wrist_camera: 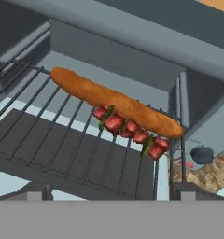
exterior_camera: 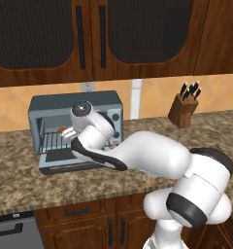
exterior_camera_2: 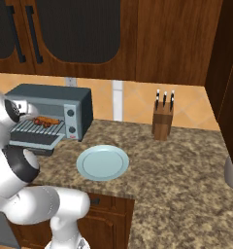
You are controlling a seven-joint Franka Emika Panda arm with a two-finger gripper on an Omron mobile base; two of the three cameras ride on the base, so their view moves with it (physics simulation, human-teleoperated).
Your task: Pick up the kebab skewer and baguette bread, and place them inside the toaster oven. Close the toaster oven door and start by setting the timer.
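Two dark fingertips (wrist_camera: 34, 190) of the gripper (wrist_camera: 109, 193) stand wide apart and empty at the bottom of the hand view, over the lowered toaster oven door (wrist_camera: 62, 149). Baguette bread (wrist_camera: 114, 101) and kebab skewer (wrist_camera: 130, 131) lie touching, mid-frame, on the wire rack (wrist_camera: 39, 98) inside the toaster oven (exterior_camera_2: 77, 97), apparently set down there. Both sit clear of the rack's front edge, so the door looks free to swing shut.

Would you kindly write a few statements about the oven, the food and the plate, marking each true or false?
1. The baguette bread lies on the wire rack inside the toaster oven. True.
2. The kebab skewer rests on the plate. False: it lies on the rack against the baguette.
3. The toaster oven door is closed. False: it hangs open.
4. A knife block stands on the counter. True.
5. The gripper holds the baguette. False: it is open.
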